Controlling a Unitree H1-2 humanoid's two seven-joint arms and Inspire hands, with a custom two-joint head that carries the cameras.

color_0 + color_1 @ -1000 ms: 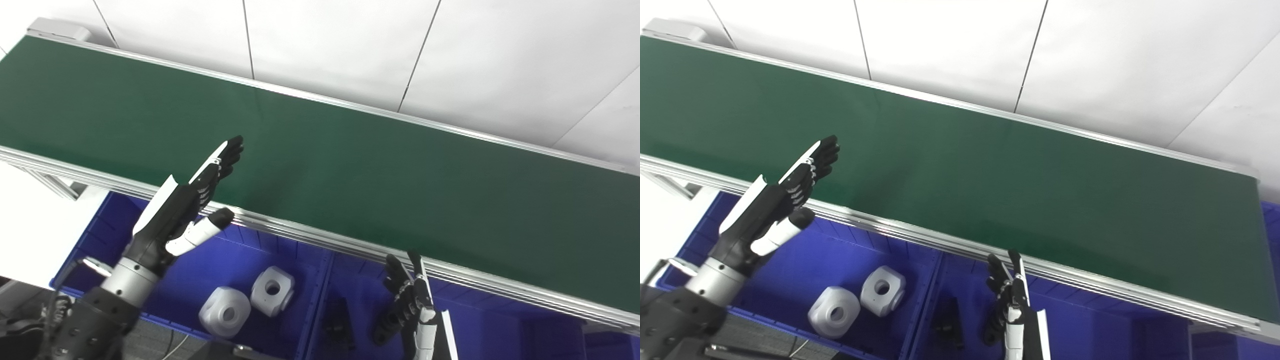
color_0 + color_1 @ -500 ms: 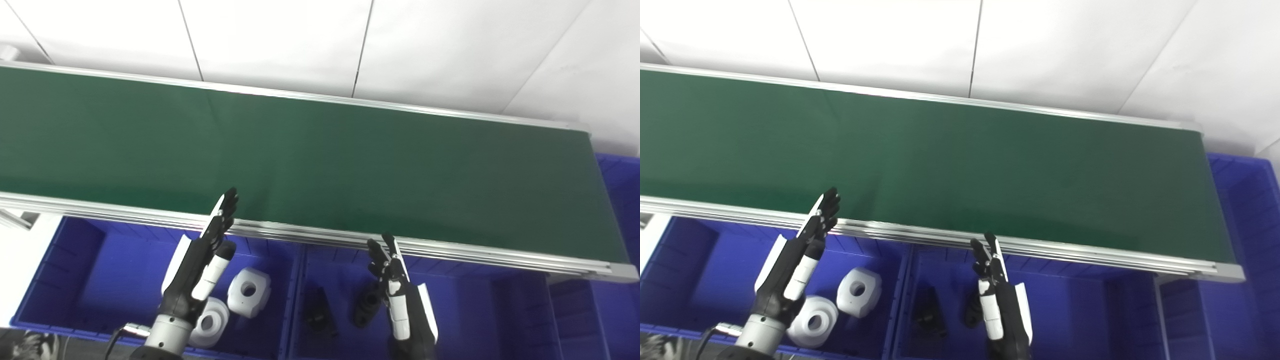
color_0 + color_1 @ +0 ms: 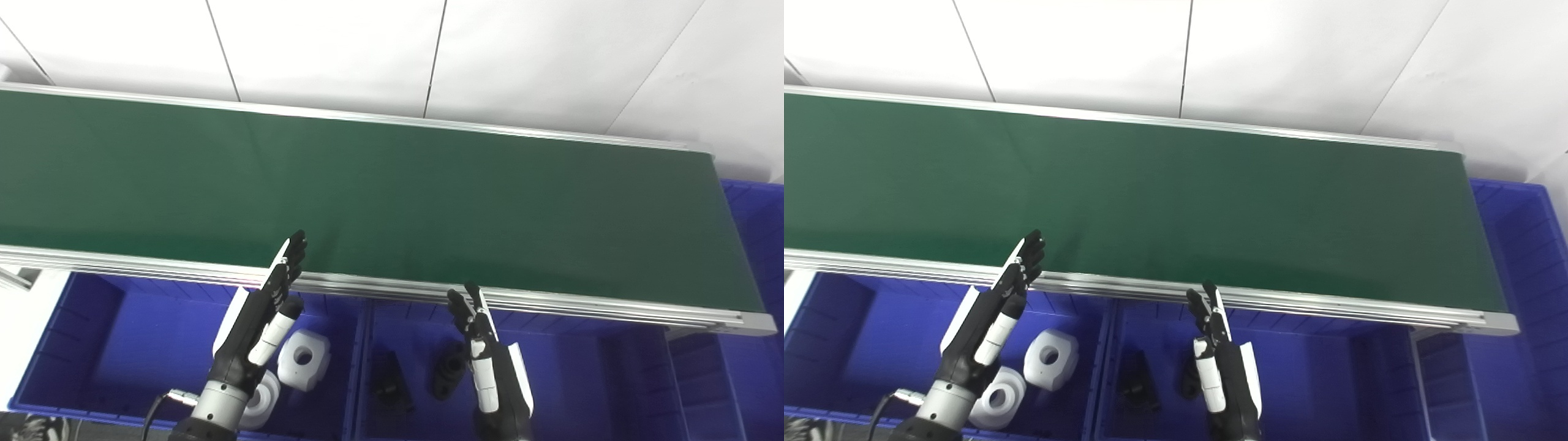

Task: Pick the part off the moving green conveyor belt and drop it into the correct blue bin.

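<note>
The green conveyor belt (image 3: 392,196) runs across the picture and no part shows on it. My left hand (image 3: 260,318) is open with fingers stretched out, held over the left blue bin (image 3: 122,343), its fingertips reaching the belt's near rail. My right hand (image 3: 487,355) is open too, upright over the middle blue bin (image 3: 569,367), its fingertips over the rail. Neither hand holds anything. Two white parts (image 3: 303,367) lie in the left bin, one partly hidden behind my left wrist. Two black parts (image 3: 450,370) lie in the middle bin.
An aluminium rail (image 3: 551,303) edges the belt's near side. Another blue bin (image 3: 1519,245) stands past the belt's right end. A white panelled wall (image 3: 392,49) rises behind the belt.
The camera swung right, so the belt now looks level and its right end shows. My left hand came back from over the belt to the near rail. My right hand rose slightly.
</note>
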